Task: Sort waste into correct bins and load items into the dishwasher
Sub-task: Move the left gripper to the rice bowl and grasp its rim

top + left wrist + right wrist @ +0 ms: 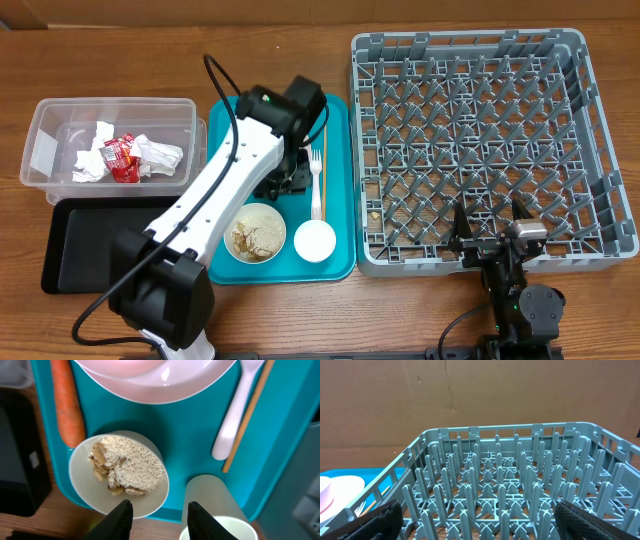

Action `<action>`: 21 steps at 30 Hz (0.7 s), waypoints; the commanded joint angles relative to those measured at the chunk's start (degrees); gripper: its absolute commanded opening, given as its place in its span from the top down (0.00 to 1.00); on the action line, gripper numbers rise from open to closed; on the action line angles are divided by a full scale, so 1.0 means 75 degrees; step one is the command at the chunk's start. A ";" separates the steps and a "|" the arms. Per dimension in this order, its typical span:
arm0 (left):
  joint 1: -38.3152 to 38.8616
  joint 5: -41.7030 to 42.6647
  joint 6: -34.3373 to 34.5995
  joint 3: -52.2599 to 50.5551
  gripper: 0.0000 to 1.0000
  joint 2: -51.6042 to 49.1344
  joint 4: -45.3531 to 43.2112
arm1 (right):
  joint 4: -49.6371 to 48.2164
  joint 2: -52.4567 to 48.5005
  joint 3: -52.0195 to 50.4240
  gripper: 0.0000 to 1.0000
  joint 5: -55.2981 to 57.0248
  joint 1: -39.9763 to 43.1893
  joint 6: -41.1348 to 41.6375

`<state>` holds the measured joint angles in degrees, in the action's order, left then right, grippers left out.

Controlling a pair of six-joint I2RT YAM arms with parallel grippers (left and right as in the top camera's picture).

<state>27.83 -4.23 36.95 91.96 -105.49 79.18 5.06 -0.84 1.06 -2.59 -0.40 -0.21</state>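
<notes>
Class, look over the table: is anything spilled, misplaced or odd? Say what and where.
A pale crumb lies inside the grey dish rack, at the corner nearest the white cup; the rack holds no dishes, so it looks like stray food.

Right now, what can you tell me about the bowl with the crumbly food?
The bowl is small, round and off-white, smooth like plastic. It stands upright near the front edge of the teal tray, holding a heap of pale, rice-like scraps. The tip of the carrot lies at its rim, and the cup stands beside it, apart.

tray (340, 200) teal | carrot (67, 405) orange | rack (470, 40) grey (pegged grid) | plate (150, 380) pink
</notes>
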 commanded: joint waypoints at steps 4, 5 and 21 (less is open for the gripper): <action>0.0047 0.0318 0.0134 -0.0854 0.61 0.0026 -0.0446 | -0.0055 0.0087 -0.0082 0.00 -0.0009 0.0026 0.0029; 0.0050 0.0321 0.0157 -0.0921 0.61 0.0026 -0.0478 | -0.0055 0.0087 -0.0082 0.00 -0.0009 0.0026 0.0029; 0.0050 0.0373 0.0487 -0.1804 0.62 0.0026 -0.1209 | -0.0055 0.0090 -0.0082 0.00 -0.0009 0.0026 0.0032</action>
<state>27.83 -1.98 38.09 80.23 -105.49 70.87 5.10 -0.84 1.06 -2.57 -0.40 -0.21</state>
